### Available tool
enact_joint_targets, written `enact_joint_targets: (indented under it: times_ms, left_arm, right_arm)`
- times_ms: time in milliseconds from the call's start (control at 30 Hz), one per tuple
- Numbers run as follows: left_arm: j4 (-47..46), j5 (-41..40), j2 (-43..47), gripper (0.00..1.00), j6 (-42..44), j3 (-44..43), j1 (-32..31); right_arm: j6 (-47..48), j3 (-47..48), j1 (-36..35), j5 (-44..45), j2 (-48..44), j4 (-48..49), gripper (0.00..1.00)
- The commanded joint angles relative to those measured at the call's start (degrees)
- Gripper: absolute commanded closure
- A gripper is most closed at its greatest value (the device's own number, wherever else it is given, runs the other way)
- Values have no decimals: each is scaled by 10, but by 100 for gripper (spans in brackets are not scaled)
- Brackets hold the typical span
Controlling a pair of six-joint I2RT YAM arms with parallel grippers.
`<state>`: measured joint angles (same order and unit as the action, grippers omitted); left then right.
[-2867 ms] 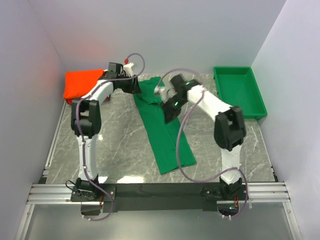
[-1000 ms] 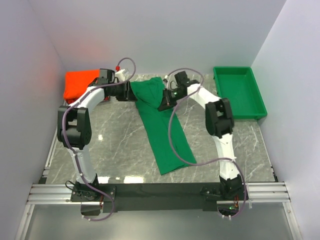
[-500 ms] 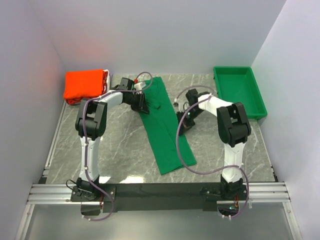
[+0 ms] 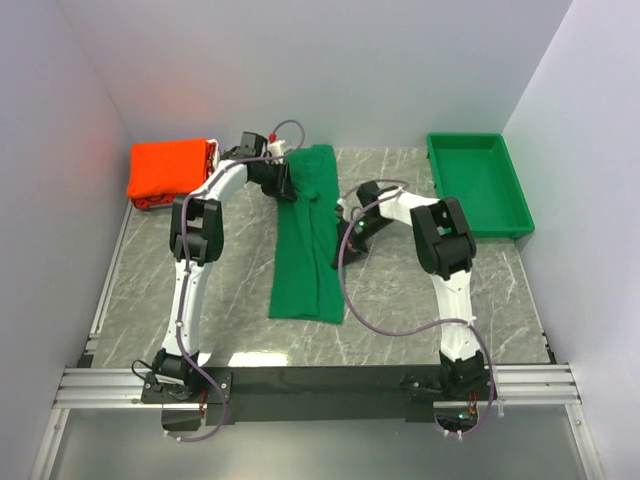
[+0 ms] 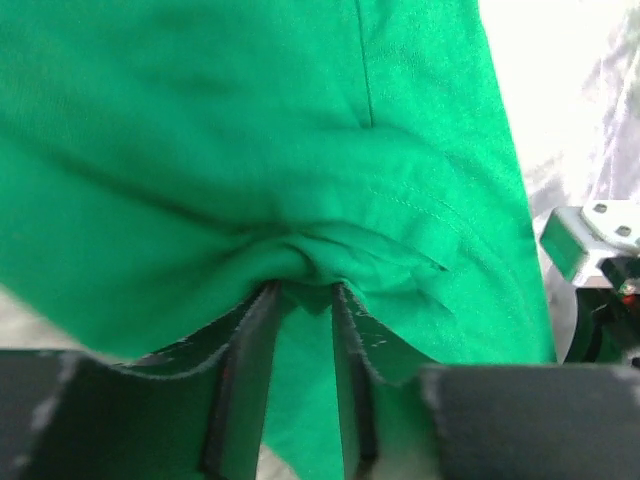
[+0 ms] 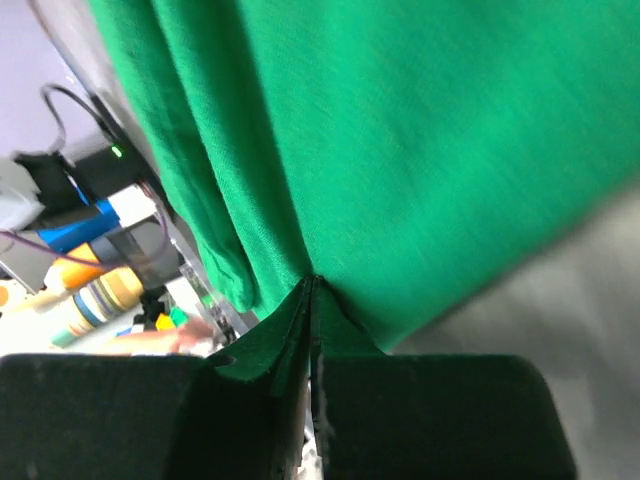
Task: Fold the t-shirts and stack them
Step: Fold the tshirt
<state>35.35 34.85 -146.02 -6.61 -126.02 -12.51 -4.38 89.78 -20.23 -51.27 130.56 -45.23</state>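
The dark green t-shirt (image 4: 308, 250) lies as a long narrow strip down the middle of the table, its hem toward the arms. My left gripper (image 4: 287, 183) is at the strip's upper left edge. In the left wrist view that gripper (image 5: 303, 290) is slightly open at a bunched fold of the green t-shirt (image 5: 250, 150). My right gripper (image 4: 347, 232) is at the strip's right edge. The right wrist view shows this gripper (image 6: 312, 282) pinching an edge of the green t-shirt (image 6: 430, 130), jaws pressed together. A folded orange-red t-shirt pile (image 4: 168, 170) rests at the back left.
A rigid green tray (image 4: 478, 185) stands at the back right beside the wall. White walls close in the left, back and right sides. A black rail (image 4: 320, 382) with both arm bases runs along the near edge.
The green t-shirt's lower end has swung left, so the strip now lies almost straight instead of slanting right. My right gripper is still at the shirt's edge; my left gripper has shifted slightly back.
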Motion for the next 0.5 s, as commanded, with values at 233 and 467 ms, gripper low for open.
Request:
enact_joint_targets:
  times_ms: [233,467]
  left_arm:
    - [-69,59,175,52,91,125,35]
    - [-178,125,481,46,171,435,82]
  right_arm:
    - [15,57,-33,78,-47,49,81]
    - [154,-97,-46,151,-286,50,66]
